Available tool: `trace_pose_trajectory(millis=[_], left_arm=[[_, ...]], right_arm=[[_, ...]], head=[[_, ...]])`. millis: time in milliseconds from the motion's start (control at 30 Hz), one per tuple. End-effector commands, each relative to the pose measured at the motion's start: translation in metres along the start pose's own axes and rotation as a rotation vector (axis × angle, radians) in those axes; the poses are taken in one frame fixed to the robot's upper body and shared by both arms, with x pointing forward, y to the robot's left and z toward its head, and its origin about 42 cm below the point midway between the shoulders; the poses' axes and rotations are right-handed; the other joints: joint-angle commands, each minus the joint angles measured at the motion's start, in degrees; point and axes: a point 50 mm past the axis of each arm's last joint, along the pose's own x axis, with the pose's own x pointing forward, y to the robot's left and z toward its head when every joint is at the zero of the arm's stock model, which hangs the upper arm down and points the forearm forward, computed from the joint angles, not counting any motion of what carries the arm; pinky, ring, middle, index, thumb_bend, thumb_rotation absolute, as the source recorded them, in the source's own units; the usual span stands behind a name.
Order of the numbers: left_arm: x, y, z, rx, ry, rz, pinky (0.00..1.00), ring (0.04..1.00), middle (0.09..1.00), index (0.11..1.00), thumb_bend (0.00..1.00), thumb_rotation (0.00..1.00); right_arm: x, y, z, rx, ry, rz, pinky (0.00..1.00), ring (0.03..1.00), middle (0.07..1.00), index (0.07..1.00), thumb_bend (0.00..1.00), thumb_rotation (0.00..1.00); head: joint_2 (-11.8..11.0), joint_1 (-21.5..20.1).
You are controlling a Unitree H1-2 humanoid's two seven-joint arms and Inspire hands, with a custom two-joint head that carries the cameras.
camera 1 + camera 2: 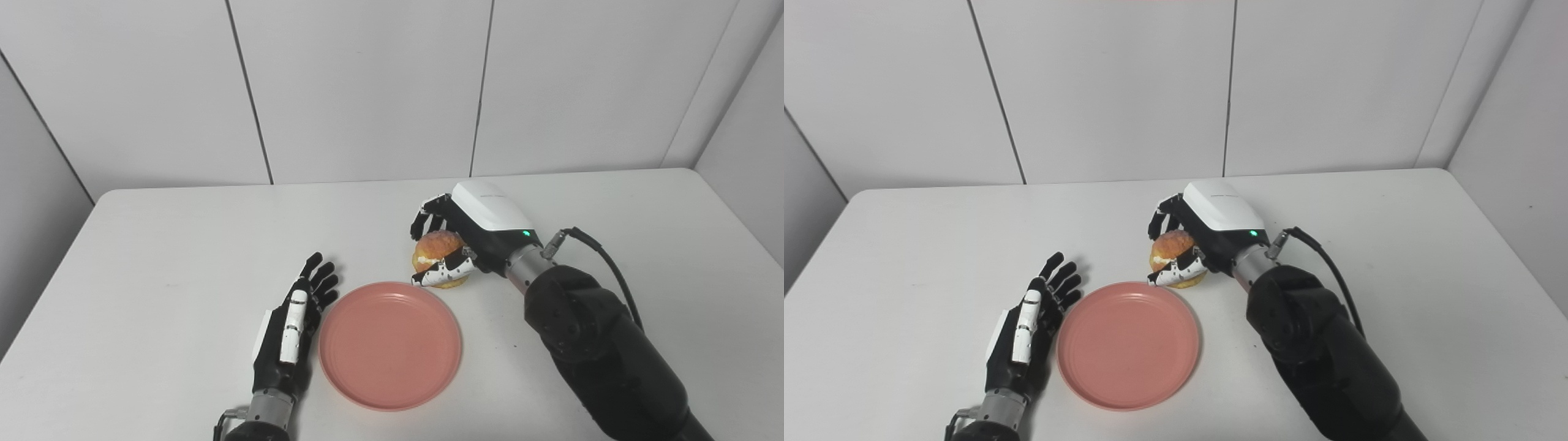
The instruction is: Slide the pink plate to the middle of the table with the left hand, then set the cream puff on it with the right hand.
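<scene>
A pink plate (389, 344) lies empty on the white table (153, 245), near the front centre. My left hand (293, 324) is open, fingers straight, resting on edge right beside the plate's left rim. A golden cream puff (436, 248) with cream filling sits just behind the plate's far right rim. My right hand (463, 236) is closed around the puff, fingers over its far side and thumb across its front. I cannot tell whether the puff is lifted off the table. In the right eye view the plate (1127, 343) and puff (1171, 247) show the same way.
The table's far edge meets white wall panels (367, 92). My right forearm (600, 349) with its cable crosses the table's right front part. The table's left edge (43, 294) is well to the left of my left hand.
</scene>
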Motion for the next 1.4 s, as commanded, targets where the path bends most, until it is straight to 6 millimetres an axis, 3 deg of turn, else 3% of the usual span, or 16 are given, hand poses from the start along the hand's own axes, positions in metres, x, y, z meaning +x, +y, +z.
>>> trace_pose_trajectory(millis=[0,167,433,900,1367], left_arm=[[-0.012,-0.004,-0.027,-0.003,0.122,0.029,0.89,0.900,0.908,0.899,0.40,1.00],[-0.008,-0.013,-0.026,0.010,0.115,0.038,0.88,0.902,0.913,0.902,0.40,1.00],[-0.005,-0.020,-0.025,0.021,0.102,0.050,0.88,0.897,0.910,0.900,0.40,1.00],[-0.003,-0.025,-0.022,0.037,0.090,0.050,0.87,0.895,0.910,0.897,0.40,1.00],[-0.002,-0.027,-0.019,0.026,0.071,0.051,0.87,0.906,0.909,0.880,0.39,1.00]], right_arm=[[0.003,-0.007,0.010,-0.032,-0.063,-0.034,0.29,0.377,0.476,0.492,0.50,0.14],[0.004,0.012,0.013,-0.038,-0.075,0.027,0.25,0.327,0.422,0.490,0.50,0.13],[0.008,0.040,0.016,-0.030,-0.082,0.098,0.31,0.393,0.486,0.492,0.50,0.14],[0.011,0.077,0.019,-0.025,-0.090,0.154,0.29,0.380,0.484,0.493,0.50,0.14],[0.010,0.091,0.026,-0.015,-0.119,0.172,0.25,0.337,0.449,0.493,0.50,0.14]], head=[[0.33,1.19],[0.87,2.82],[1.84,3.97],[3.02,4.52],[3.62,4.59]])
